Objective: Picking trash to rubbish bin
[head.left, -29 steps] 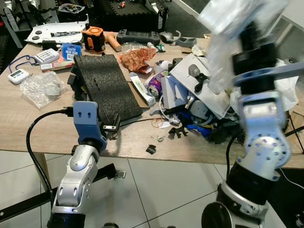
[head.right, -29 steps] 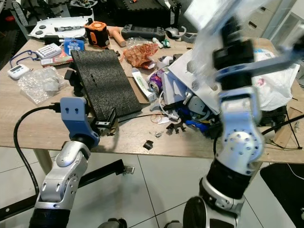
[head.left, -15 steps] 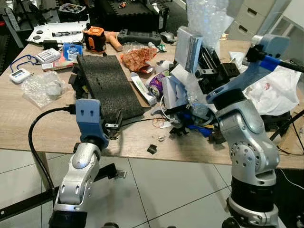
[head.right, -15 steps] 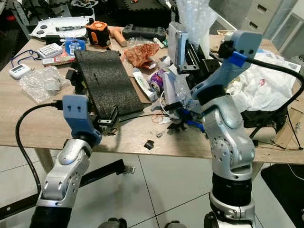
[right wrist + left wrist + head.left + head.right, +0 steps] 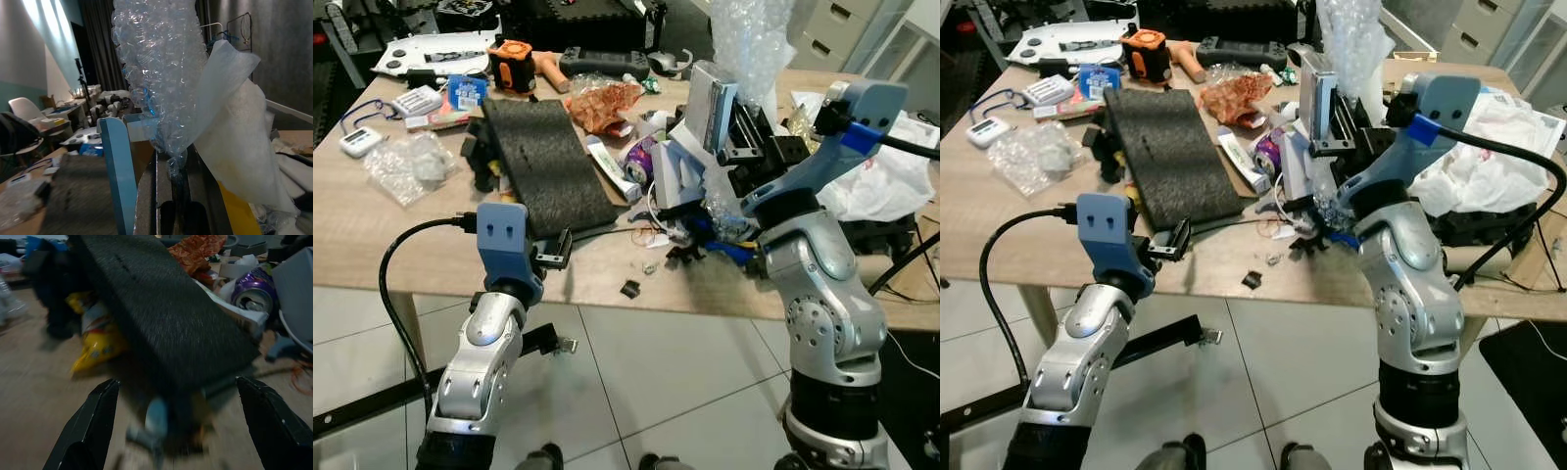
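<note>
Right of centre in the left eye view, above the cluttered tabletop (image 5: pixel 372 225), the right tool (image 5: pixel 744 122) is clamped on bubble wrap (image 5: pixel 749 39), likely light, crushable and slippery, best pinched at its bunched neck, while the left tool (image 5: pixel 181 431) stands spread apart.

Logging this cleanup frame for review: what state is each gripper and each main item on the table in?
Right gripper: shut on bubble wrap, raised above the table.
Bubble wrap: pinched at its bottom, standing upward.
Left gripper: open, low at the table edge, facing the foam.
Black foam slab: tilted, propped on items beneath.
Purple can: lying on its side.
Yellow packet: partly under the foam.
</note>
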